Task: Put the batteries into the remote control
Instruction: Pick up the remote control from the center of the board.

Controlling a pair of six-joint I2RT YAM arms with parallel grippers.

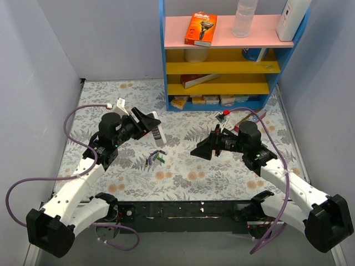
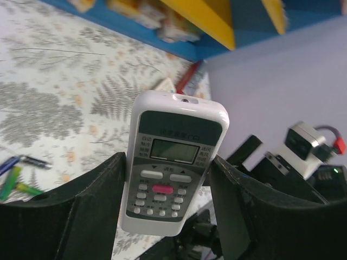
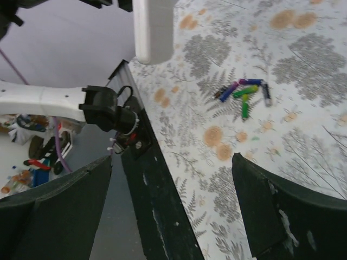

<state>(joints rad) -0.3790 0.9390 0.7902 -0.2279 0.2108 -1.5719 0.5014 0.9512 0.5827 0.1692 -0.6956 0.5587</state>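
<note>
Nearest, along the bottom edge: left arm and right arm, white, with dark bases. Beyond them, floral tabletop, with a blue-and-yellow shelf at its far side. Left end effector clenched on the remote, held above the tabletop, gripped by both long edges at the lower half, screen and grey buttons facing the wrist camera. Right end effector released, jaws wide, nothing between them, hovering right of centre and pointing toward the remote. Batteries loose in a small heap on the tabletop, between the two end effectors, purple-blue and green, touched by neither.
</note>
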